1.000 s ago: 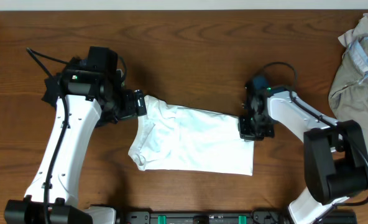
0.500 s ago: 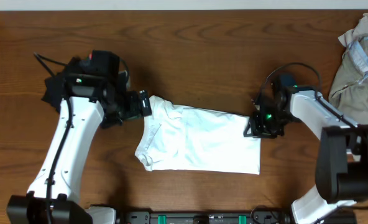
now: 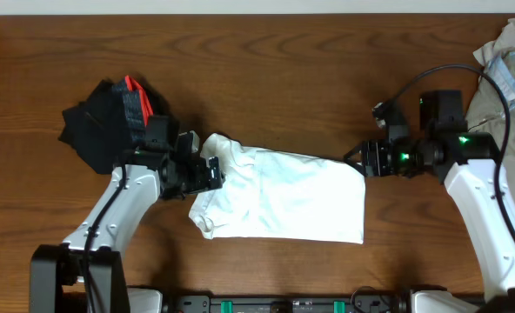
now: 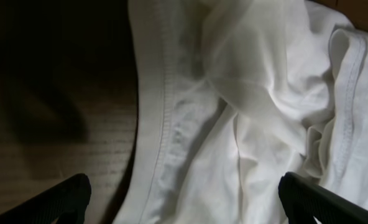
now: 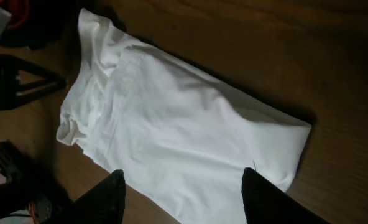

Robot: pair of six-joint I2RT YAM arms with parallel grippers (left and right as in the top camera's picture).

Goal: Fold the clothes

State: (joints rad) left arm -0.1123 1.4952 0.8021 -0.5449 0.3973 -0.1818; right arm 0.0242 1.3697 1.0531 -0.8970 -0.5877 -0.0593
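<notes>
The white T-shirt (image 3: 279,196) lies as a folded oblong at the table's middle, its bunched sleeve end to the left. My left gripper (image 3: 210,169) hovers open at that left end. In the left wrist view its fingertips (image 4: 66,199) stand wide apart over the hemmed edge of the shirt (image 4: 246,112), holding nothing. My right gripper (image 3: 362,159) is open just off the shirt's upper right corner, clear of the cloth. In the right wrist view the shirt (image 5: 184,118) spreads out ahead of the parted gripper (image 5: 184,196).
A black garment with a grey-and-red band (image 3: 110,122) lies crumpled at the left, behind the left arm. A khaki-beige garment (image 3: 501,87) is heaped at the far right edge. Bare wooden table (image 3: 266,69) stretches behind the shirt.
The right gripper has opened, let go of the shirt's right corner and risen. The left arm has swung down, uncovering the black garment. The shirt slid slightly right.
</notes>
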